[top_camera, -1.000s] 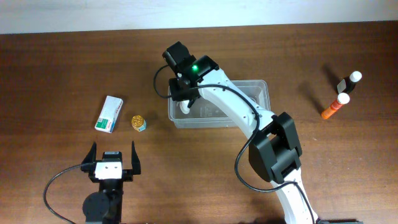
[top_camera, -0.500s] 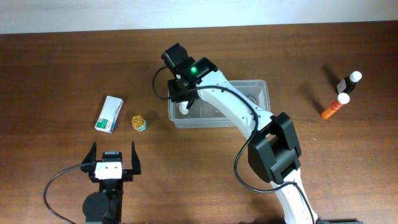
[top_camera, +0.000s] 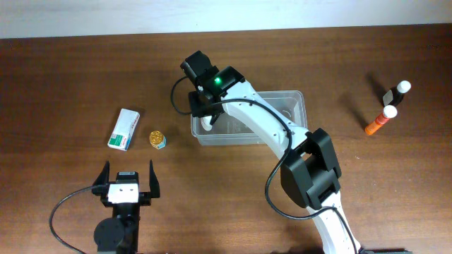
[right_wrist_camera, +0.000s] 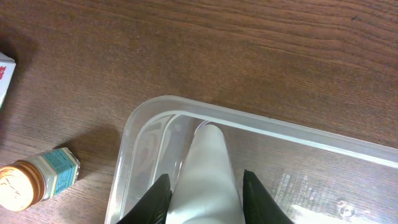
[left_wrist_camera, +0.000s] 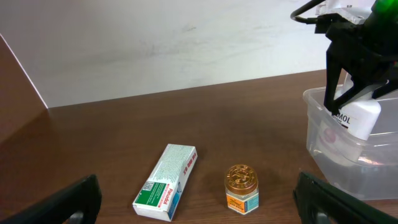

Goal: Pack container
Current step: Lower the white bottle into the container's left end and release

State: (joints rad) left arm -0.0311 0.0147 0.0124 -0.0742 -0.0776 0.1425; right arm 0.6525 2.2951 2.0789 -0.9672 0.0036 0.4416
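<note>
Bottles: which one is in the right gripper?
The white bottle, held by the right gripper inside the container's left end; the orange bottle and black bottle sit far right.

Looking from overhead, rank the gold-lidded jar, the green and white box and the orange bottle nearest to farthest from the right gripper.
The right gripper is shut on the white bottle at the container left end.
1. gold-lidded jar, just left of it
2. green and white box, further left
3. orange bottle, far right

Right tool (left_wrist_camera: 350,99) grips white bottle (left_wrist_camera: 362,117) in container (left_wrist_camera: 319,142); box (left_wrist_camera: 166,182), jar (left_wrist_camera: 241,187) nearby.
</note>
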